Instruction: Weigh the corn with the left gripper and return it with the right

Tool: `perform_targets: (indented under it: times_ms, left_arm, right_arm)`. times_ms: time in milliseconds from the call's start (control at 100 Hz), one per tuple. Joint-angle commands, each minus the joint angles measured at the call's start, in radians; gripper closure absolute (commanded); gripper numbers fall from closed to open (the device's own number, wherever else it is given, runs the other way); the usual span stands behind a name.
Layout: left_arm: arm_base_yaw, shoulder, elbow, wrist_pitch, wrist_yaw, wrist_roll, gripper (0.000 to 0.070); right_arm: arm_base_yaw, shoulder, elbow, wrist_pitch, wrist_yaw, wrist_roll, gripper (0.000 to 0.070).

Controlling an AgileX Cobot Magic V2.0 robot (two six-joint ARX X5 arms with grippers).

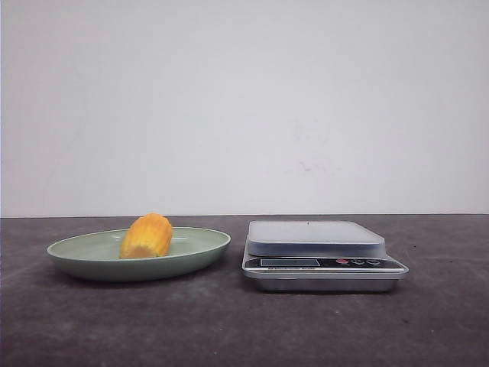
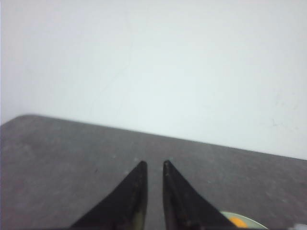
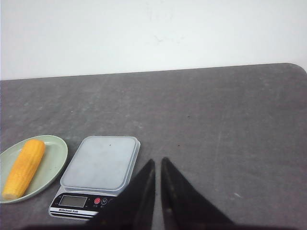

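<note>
Corn (image 1: 147,237) lies on plate (image 1: 206,246) (scale (image 1: 317,238) label unreadable); both pincers narrow, holding nothing.

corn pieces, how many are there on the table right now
1. The corn lies in the green plate, to the left of the scale. No other shows in any view.

The front view sits low, near desk (image 1: 244,329) level, facing the back wall (image 1: 244,107), close to plate (image 1: 137,256) and scale (image 1: 321,256). The right wrist view looks down from higher, sharing both. The left wrist view faces the desk's far left corner, catching the plate's rim.
</note>
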Motion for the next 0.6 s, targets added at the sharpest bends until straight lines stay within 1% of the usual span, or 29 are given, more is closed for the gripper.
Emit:
perform_targets:
  times_ms: [0,90,140,260,330,510,590]
  left_arm:
    - [0.013,0.000,-0.103,0.124,0.022,0.026,0.0685]
    - [0.028,-0.001,-0.221,0.238,0.055,0.026,0.0685]
    - [0.032,-0.001,-0.274,0.279,0.057,0.026,0.0685]
    - [0.032,-0.001,-0.356,0.319,0.061,0.025,0.0685]
    - [0.032,-0.001,-0.383,0.315,0.071,0.027,0.0685]
    - [0.032,-0.001,-0.384,0.223,0.071,0.076,0.0685]
    - [0.032,-0.001,-0.384,0.166,0.072,0.078,0.0685]
  right_arm:
    - [0.004,-0.002,0.013,0.010,-0.001,0.010,0.0684]
    - [0.004,-0.002,0.013,0.010,0.000,0.010,0.0684]
    - [0.004,-0.002,0.013,0.010,-0.001,0.010,0.0684]
    - [0.004,-0.002,0.013,0.010,-0.001,0.010,0.0684]
    - [0.004,-0.002,0.013,0.010,-0.001,0.010,0.0684]
    - [0.004,-0.002,0.013,0.010,0.000,0.010,0.0684]
    - [0.004,-0.002,0.013,0.010,-0.001,0.010,0.0684]
